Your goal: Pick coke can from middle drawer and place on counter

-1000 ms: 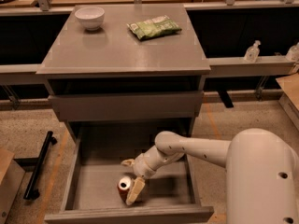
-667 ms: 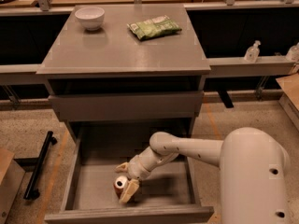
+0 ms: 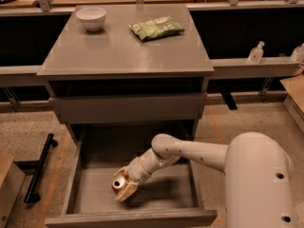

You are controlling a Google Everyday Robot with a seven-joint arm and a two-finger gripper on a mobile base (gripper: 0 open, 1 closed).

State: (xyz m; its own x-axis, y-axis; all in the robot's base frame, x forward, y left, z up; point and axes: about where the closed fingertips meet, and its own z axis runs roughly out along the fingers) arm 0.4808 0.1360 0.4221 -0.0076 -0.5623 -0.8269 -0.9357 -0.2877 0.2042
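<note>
Floor (image 3: 23, 127) on the far left has a black bar (image 3: 40, 167) lying on it. Next comes the grey counter (image 3: 123, 56). A white bowl (image 3: 91, 18) sits near its back left corner.

Below the counter, the middle drawer (image 3: 128, 218) is pulled out wide. The coke can (image 3: 118, 183) is down inside it, near the front edge and a bit left of the middle. The can is tipped, and its silver top shows. The gripper (image 3: 124, 186) is in the drawer too, and its two tan fingers (image 3: 127, 194) are closing around the can, one on each side.

A green snack bag (image 3: 156, 27) lies flat near the back edge of the counter, right of the bowl and well apart from it.

The white arm (image 3: 190, 152) reaches down into the drawer from the right. The big round robot body (image 3: 259, 184) fills the bottom right corner. A small clear bottle (image 3: 256, 52) stands on a ledge at the far right.
</note>
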